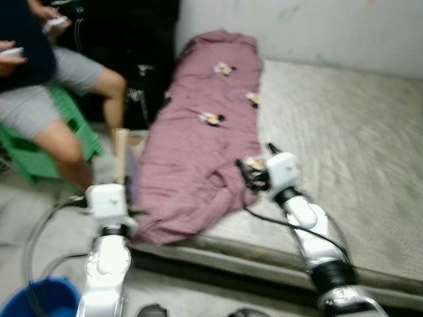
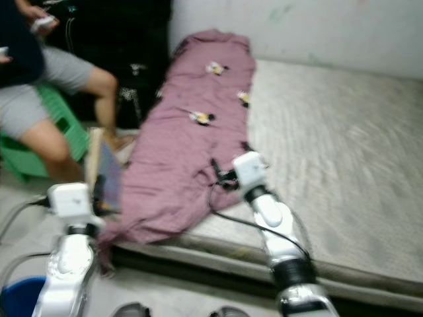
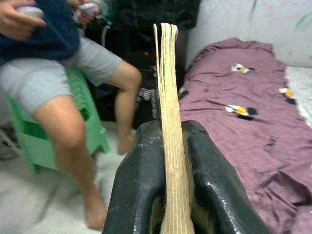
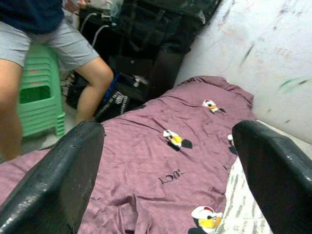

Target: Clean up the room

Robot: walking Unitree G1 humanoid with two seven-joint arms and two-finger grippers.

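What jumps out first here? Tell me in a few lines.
A purple sheet with small cartoon prints lies along the left side of the bare mattress, its near end spilling over the edge. The right gripper hangs open above it, while the left gripper is shut on a thin, flat tan object, held upright. A person sits on a green stool at left.

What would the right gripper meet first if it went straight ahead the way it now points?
Most likely the purple sheet on the mattress. The right gripper hangs over it, jaws open, aimed along the cloth. Depth is unclear, so the contact spot is uncertain.
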